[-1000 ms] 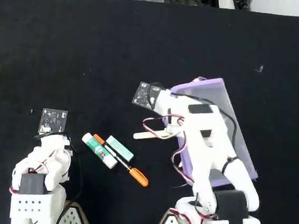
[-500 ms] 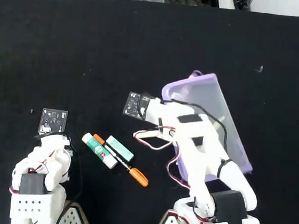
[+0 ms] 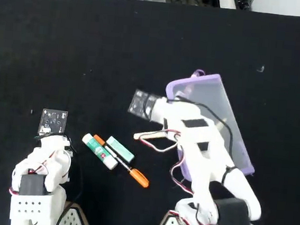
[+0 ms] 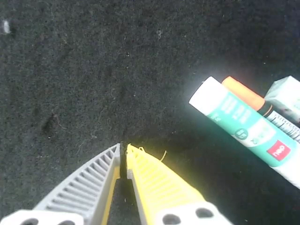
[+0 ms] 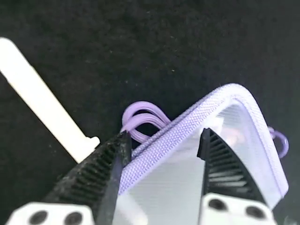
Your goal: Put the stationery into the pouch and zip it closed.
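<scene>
The purple pouch point(image 3: 221, 117) with a clear face lies right of centre, partly under my right arm. My right gripper point(image 3: 174, 97) point(image 5: 161, 138) is part open over the pouch point(image 5: 220, 140) at its far-left corner, one jaw on each side of the woven edge, beside the purple zip loop point(image 5: 143, 119). A glue stick point(image 3: 99, 151) point(image 4: 243, 131), an orange pen point(image 3: 128, 168) point(image 4: 243, 93) and a mint eraser point(image 3: 120, 148) point(image 4: 286, 96) lie together on the black table. My left gripper point(image 3: 54, 138) point(image 4: 123, 152) hangs shut and holds nothing, just left of the glue stick.
A white flat strip point(image 3: 150, 136) point(image 5: 44, 115) lies on the table between the stationery and the pouch, beside my right gripper. Black table point(image 3: 92, 48) stretches bare toward the far edge. Both arm bases stand at the near edge.
My right arm shifted left with the pouch, turning and dragging it a little, then eased slightly back right. The left arm and the stationery have not moved.
</scene>
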